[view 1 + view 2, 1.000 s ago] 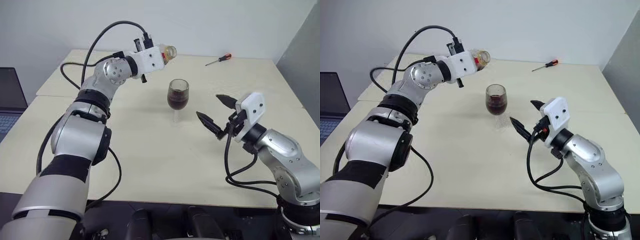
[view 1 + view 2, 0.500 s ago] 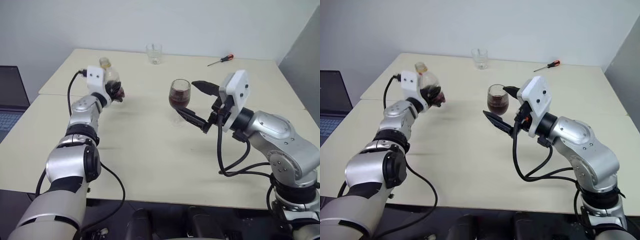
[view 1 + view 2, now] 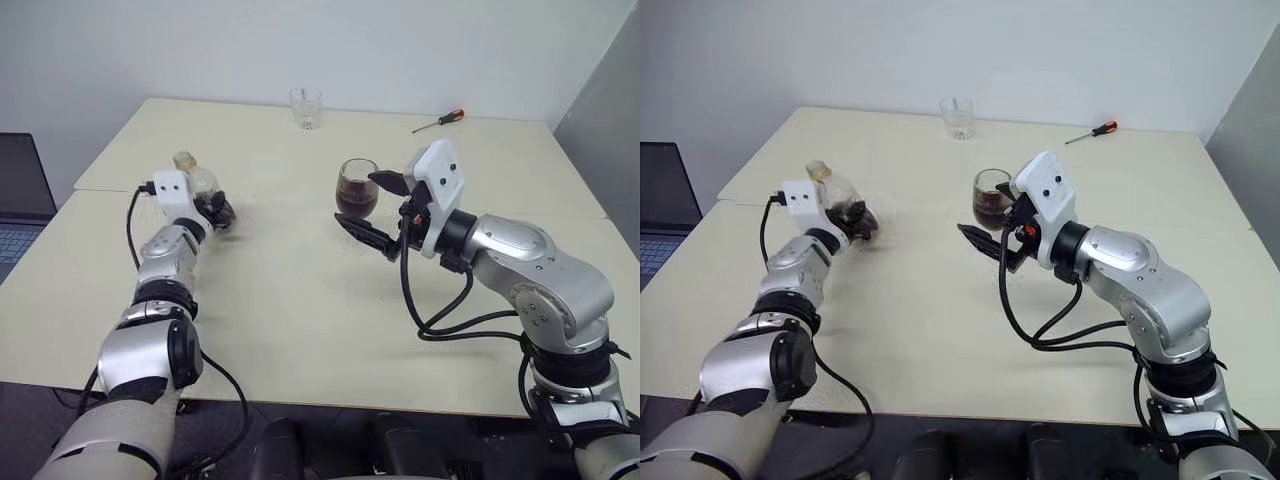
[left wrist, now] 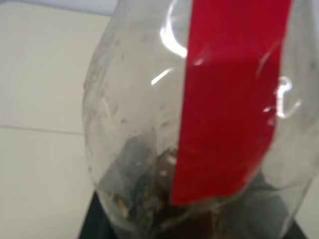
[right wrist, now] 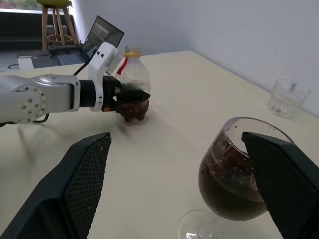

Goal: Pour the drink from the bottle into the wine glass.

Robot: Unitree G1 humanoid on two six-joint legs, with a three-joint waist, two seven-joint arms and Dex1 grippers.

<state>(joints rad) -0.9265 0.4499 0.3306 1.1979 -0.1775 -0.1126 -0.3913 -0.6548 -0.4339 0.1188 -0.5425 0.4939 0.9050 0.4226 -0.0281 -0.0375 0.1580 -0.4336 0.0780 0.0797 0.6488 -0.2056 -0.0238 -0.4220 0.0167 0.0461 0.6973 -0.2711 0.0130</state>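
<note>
Above the table (image 3: 300,330) the right gripper (image 3: 372,208) is held wide open and empty, its fingers either side of the upright wine glass (image 3: 356,190), half full of drink (image 3: 355,201). Well to the left, the left gripper (image 3: 217,208) brackets the standing bottle (image 3: 197,186); its grip cannot be told.

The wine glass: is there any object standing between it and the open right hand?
Nothing visible stands between them. The right hand is open, with one finger already beside the bowl of the wine glass and the other finger apart on its other side. The bottle, in the left hand, stands farther back on the table.
</note>
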